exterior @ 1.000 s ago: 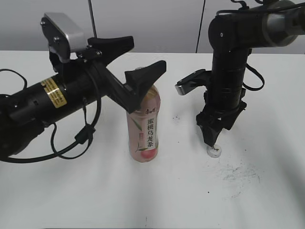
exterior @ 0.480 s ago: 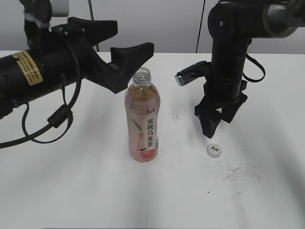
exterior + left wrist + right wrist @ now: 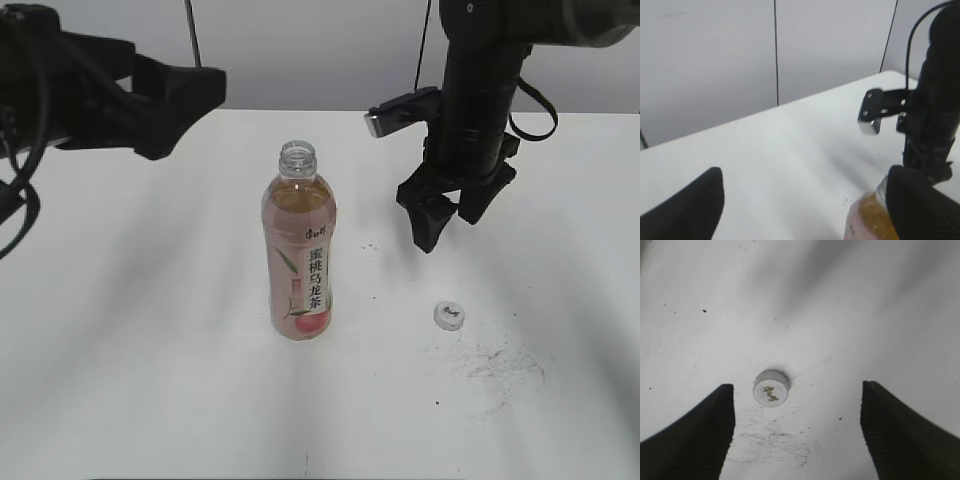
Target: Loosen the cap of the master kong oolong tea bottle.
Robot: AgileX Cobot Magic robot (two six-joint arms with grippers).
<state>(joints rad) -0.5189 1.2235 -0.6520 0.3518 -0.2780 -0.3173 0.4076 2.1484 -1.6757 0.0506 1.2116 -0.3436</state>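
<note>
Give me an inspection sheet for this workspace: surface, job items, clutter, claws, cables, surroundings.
Surface: white table, with dark scuff marks near the front right.
Job's things: master kong oolong tea bottle upright near the middle, its neck open; cap lying on the table to its right, apart from it.
Clutter: nothing seen.
Claws: left claw open and empty, raised beside the bottle's top; right claw open and empty, above the cap and clear of it.
Cables: black cable looped on the right arm; another at the left edge.
Surroundings: light grey panelled wall behind the table.
</note>
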